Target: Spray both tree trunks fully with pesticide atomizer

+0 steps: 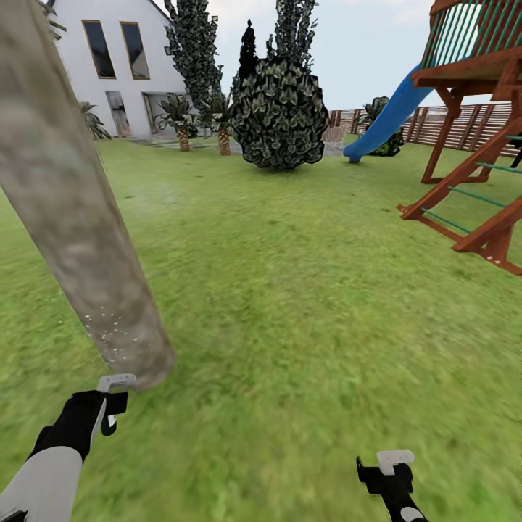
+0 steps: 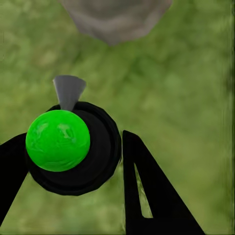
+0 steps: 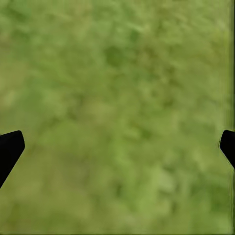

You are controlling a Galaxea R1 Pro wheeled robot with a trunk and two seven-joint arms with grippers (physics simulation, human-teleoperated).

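The left gripper (image 2: 73, 161) had its fingers pinching the pesticide atomizer (image 2: 68, 147), its grey nozzle (image 2: 68, 90) aimed at the base of the tree trunk (image 1: 72, 217) just beyond. White pesticide specks (image 1: 109, 330) dotted only the trunk's lowest part. Sweeping the nozzle upward along the trunk seemed wise. The right gripper (image 1: 384, 467) hung over the grass (image 1: 304, 290), fingers spread.

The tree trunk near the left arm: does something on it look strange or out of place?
Yes. Small white specks dot only the tree trunk's lowest part, just above the left end effector holding the atomizer. Higher bark looks bare.
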